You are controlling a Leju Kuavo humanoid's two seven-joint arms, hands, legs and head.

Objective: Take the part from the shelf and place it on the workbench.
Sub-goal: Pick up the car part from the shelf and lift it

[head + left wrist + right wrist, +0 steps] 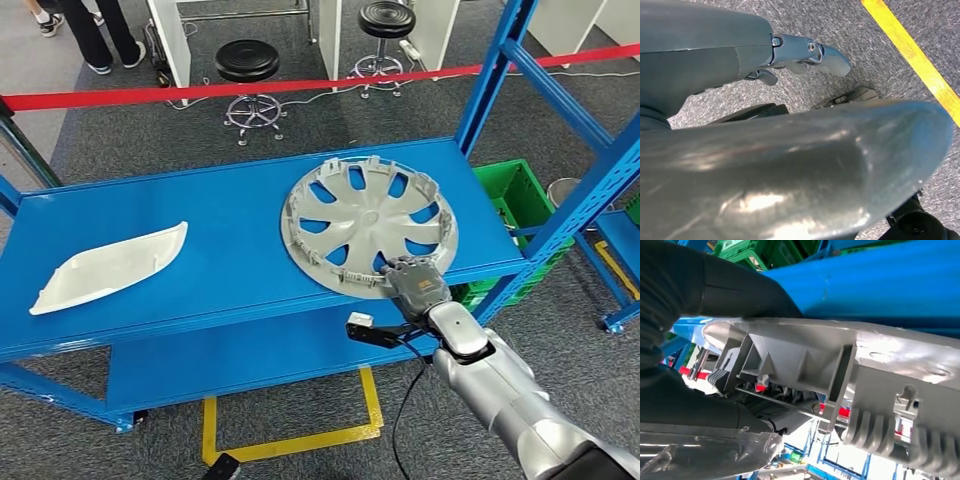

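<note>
Where fingers [404, 270] close: hubcap [368, 222] rim.

Our right arm [498, 385] reaches forward and up from the lower right, silver, with the wrist [456, 325] bent toward the shelf's front edge. Our right hand [415, 280] grips the near rim of the hubcap [370, 225], dark fingers [738, 287] curled over its edge and the thumb beneath. Our left hand [806, 52] hangs down toward the floor, holding nothing, fingers loosely extended.
</note>
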